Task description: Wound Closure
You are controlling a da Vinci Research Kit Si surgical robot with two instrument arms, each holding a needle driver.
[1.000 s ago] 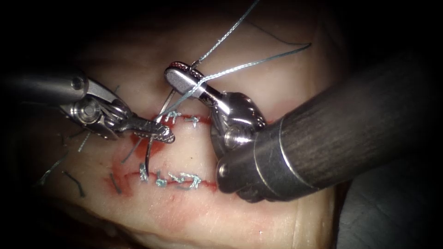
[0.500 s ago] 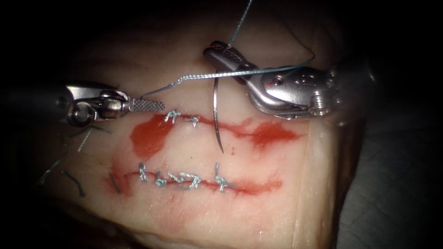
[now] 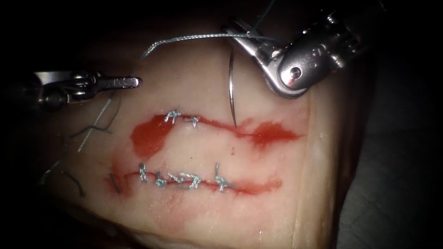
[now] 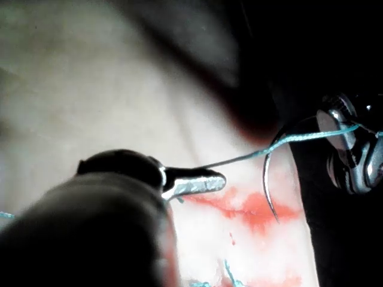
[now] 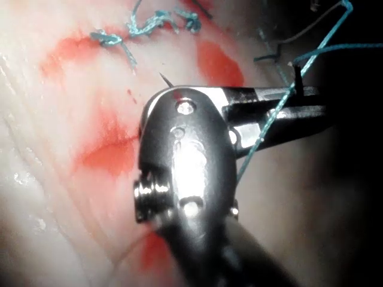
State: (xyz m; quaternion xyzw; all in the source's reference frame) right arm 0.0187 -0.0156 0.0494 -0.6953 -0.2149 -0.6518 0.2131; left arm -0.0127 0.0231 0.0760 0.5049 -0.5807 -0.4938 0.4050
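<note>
The left arm's slim steel hand [image 3: 131, 82] is seen level at the left of the pale pork tissue [image 3: 194, 212], above the upper red cut [image 3: 207, 123]; its jaws are closed and nothing is gripped. Loose cut ends of grey thread [image 3: 94, 124] lie just beneath it; a risk of snagging is judged there. The braided blue-grey thread [image 3: 194, 38] runs from near that hand to the right arm's hand [image 3: 242, 37], which is angled down from the upper right. The thin curved steel needle [image 3: 231, 87] is gripped near its thread end, hanging clear, its point just above the cut. A loose grip is judged liable to let the needle swivel or drop.
</note>
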